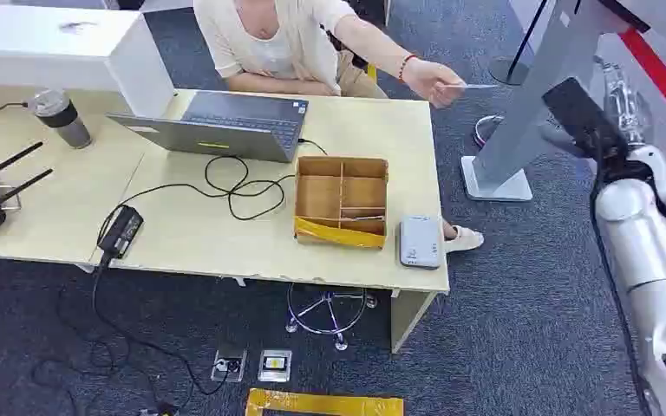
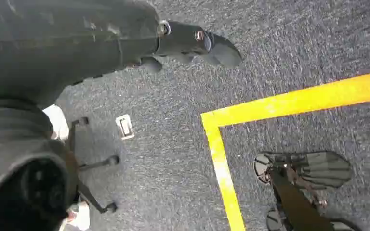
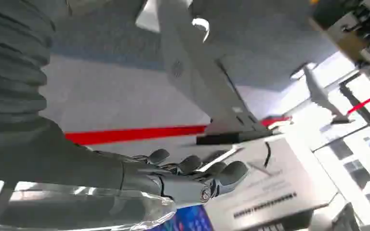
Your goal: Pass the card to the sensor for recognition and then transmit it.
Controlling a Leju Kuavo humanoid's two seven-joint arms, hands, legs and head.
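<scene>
Near the grey stand, empty right hand, fingers apart, short of a person's offered card; best pinched squarely at its free edge.

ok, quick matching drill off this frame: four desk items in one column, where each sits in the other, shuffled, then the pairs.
Things:
1. laptop
2. cardboard box
3. card reader
4. tumbler

Places:
A. near desk edge, just right of the divided box
B. far left part of the desk, by the white box
C. back of the desk, in front of the seated person
D. middle-right of the desk, between laptop and the grey device

Pairs: 1-C, 2-D, 3-A, 4-B
</scene>
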